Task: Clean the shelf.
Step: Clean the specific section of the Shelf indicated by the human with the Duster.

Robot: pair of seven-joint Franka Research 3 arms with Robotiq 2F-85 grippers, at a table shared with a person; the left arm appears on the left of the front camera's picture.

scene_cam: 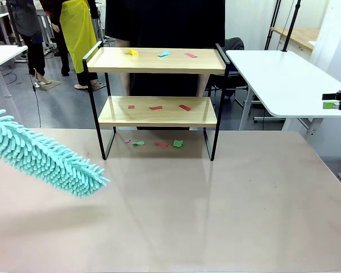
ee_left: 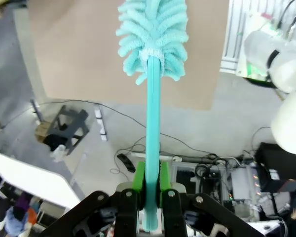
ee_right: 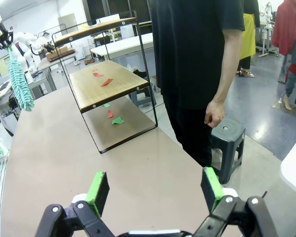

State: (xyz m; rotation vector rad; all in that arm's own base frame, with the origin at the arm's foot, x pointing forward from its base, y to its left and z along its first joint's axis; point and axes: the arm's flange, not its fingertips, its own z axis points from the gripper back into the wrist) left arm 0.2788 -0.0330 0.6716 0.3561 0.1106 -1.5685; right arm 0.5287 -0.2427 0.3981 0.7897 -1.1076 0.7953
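Note:
The shelf [scene_cam: 159, 114] stands at the far middle of the brown table, and it also shows in the right wrist view as the shelf [ee_right: 108, 81]. Small paper scraps lie on its top board [scene_cam: 159, 61], on its lower board [scene_cam: 156, 112] and on the table beneath it. A teal fluffy duster [scene_cam: 45, 158] slants over the table's left side, its tip short of the shelf's left legs. My left gripper [ee_left: 152, 178] is shut on the duster's handle [ee_left: 153, 113]. My right gripper [ee_right: 155, 190] is open and holds nothing; it hovers at the right edge [scene_cam: 333, 100].
A person in black [ee_right: 197, 64] stands behind the shelf, one hand [ee_right: 214, 114] hanging down, next to a dark stool [ee_right: 228, 140]. A white table [scene_cam: 284, 79] lies at the far right. The brown table [scene_cam: 176, 216] is bare in front.

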